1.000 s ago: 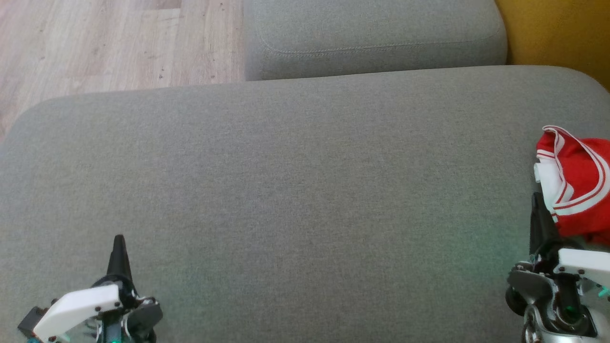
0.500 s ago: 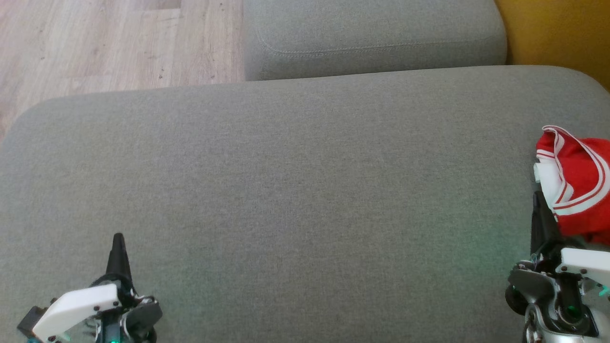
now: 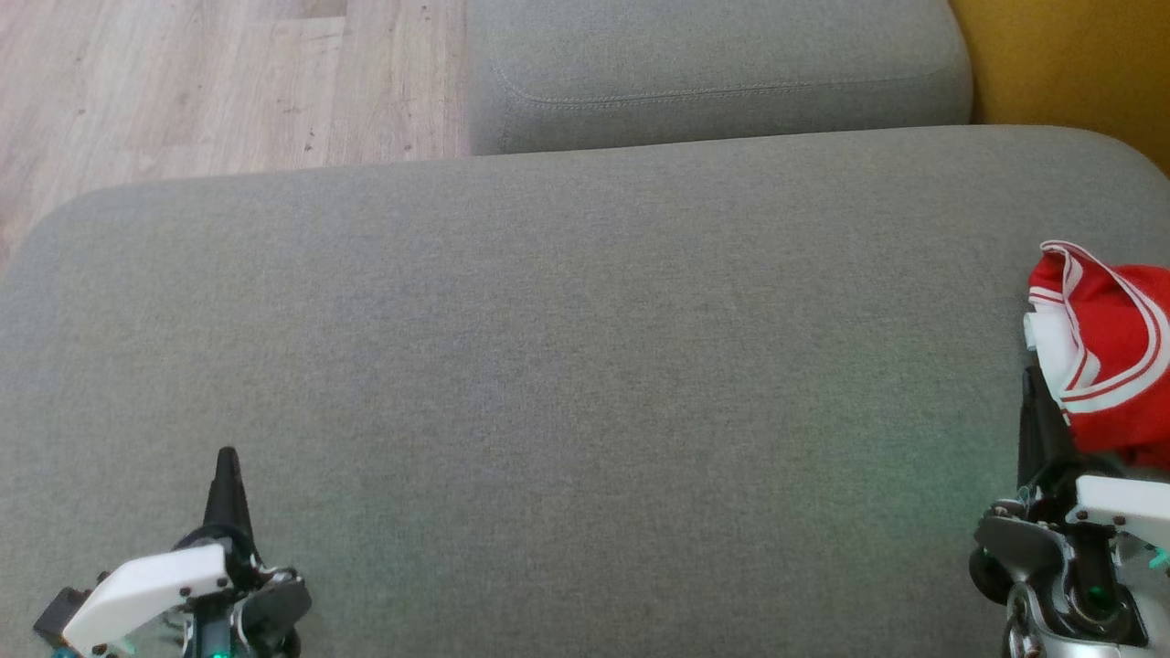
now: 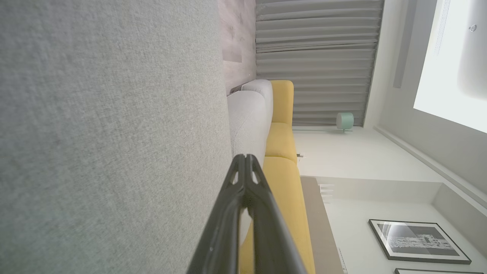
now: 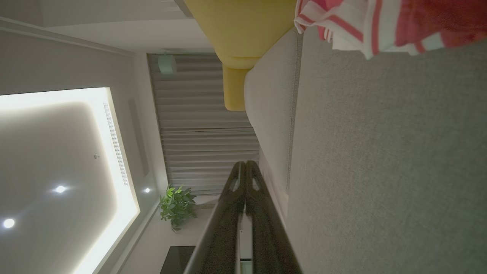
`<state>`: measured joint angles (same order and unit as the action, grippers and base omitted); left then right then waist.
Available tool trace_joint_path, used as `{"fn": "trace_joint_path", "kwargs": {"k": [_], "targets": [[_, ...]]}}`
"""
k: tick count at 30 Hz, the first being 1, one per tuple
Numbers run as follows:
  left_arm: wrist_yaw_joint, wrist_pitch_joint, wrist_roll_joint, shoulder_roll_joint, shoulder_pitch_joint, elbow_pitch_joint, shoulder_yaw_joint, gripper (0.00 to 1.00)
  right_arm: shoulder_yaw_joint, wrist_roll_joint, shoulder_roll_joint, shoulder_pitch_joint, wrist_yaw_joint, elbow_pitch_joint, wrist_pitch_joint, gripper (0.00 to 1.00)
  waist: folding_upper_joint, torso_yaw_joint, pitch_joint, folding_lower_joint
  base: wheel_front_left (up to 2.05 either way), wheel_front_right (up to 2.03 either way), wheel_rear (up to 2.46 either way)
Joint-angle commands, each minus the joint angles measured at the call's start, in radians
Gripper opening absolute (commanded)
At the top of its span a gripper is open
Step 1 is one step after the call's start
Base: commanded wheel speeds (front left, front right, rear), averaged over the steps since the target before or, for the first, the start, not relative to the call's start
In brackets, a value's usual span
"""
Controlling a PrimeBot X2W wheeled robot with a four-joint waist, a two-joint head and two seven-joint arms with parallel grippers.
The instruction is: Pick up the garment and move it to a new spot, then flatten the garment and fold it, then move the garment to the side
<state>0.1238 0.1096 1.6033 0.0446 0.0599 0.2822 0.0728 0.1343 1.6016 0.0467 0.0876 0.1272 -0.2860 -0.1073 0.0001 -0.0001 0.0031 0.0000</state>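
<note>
Upholstery comes first: one wide grey seat cushion (image 3: 585, 366) spreads across the head view, and a second, smaller grey cushion (image 3: 713, 73) lies beyond it at 12 o'clock, so two cushions in total, with wooden floor (image 3: 183, 82) at 11 o'clock and a yellow sofa part (image 3: 1079, 64) at 1 o'clock. There is one garment (image 3: 1115, 366), red with white stripes, bunched up at 3 o'clock on the big cushion and cut by the picture edge, so I cannot tell if it is folded. Such a place fits a heap that waits to be taken, and it fits also a bundle put aside at the end. There are two grippers. The left gripper (image 3: 227, 461) sits at 7 o'clock, and the left wrist view shows its two fingers pressed together with nothing between them. The right gripper (image 3: 1030, 384) sits at 5 o'clock, its tip just beside the lower edge of the garment; its two fingers are also closed on nothing, and I judge it is not gripping the cloth. Both point toward 12 o'clock, low and apart, which looks to me like a resting pose that leaves the middle of the cushion free
</note>
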Motion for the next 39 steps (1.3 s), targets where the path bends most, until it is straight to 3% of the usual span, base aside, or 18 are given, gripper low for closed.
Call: {"fn": "trace_joint_path", "kwargs": {"k": [1,39], "targets": [[0.007,0.003,0.006,0.006,0.048,-0.037,0.041,0.00,-0.020,0.007,0.004,0.020,0.003,0.041,-0.006,0.00,-0.0001,0.000,0.000,0.0000,0.00,0.00,0.00],[0.007,0.003,0.006,0.006,0.048,-0.037,0.041,0.00,-0.021,0.007,0.004,0.020,0.003,0.041,-0.006,0.00,-0.0001,0.000,0.000,0.0000,0.00,0.00,0.00]]}}
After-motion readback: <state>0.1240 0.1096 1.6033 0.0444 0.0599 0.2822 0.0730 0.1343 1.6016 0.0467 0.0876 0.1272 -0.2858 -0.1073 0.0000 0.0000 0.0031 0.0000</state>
